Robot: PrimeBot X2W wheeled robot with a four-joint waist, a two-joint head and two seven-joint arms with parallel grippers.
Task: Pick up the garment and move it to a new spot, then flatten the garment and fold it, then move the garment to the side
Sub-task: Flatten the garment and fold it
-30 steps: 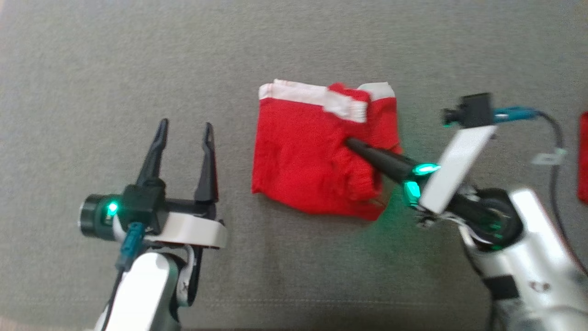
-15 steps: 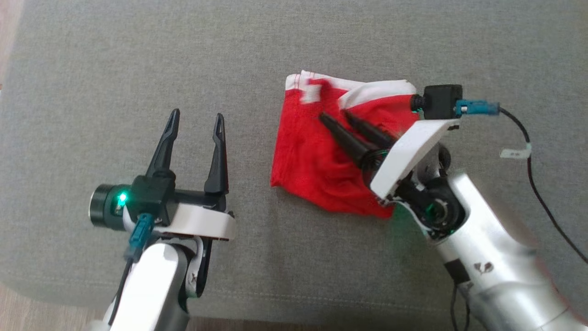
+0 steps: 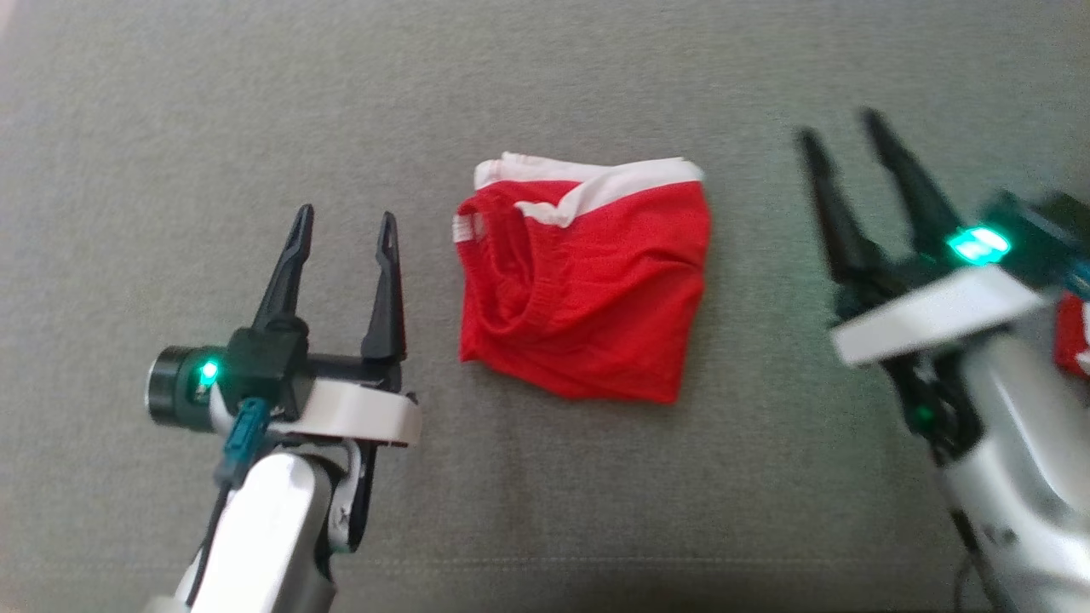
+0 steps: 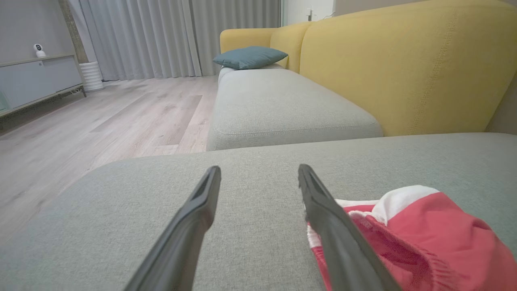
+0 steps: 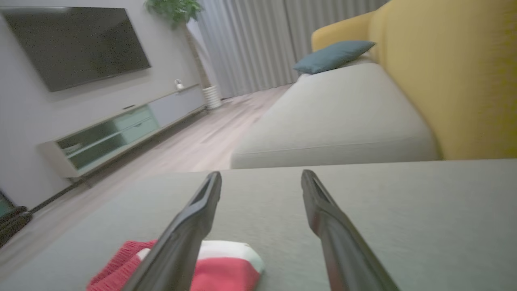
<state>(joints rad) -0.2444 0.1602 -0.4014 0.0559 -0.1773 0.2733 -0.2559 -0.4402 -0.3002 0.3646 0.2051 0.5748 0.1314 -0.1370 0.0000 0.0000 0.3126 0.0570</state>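
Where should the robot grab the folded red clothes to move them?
Probably the bunched left edge of the garment, coming in low from the side of the left gripper, fingers open. The layers look rolled and thickest there, so one pinch would likely catch them all.

Red knit garment [image 3: 588, 298], matt cushion [image 3: 255, 102]

you see a red garment [image 3: 596, 315] with a white band on a plain grey sofa seat [image 3: 255, 102]. the backrest [image 4: 404, 68] is mustard yellow, the pillow [image 4: 249, 56] teal. the left gripper [image 3: 346, 214] and right gripper [image 3: 837, 126] are black, lit green.
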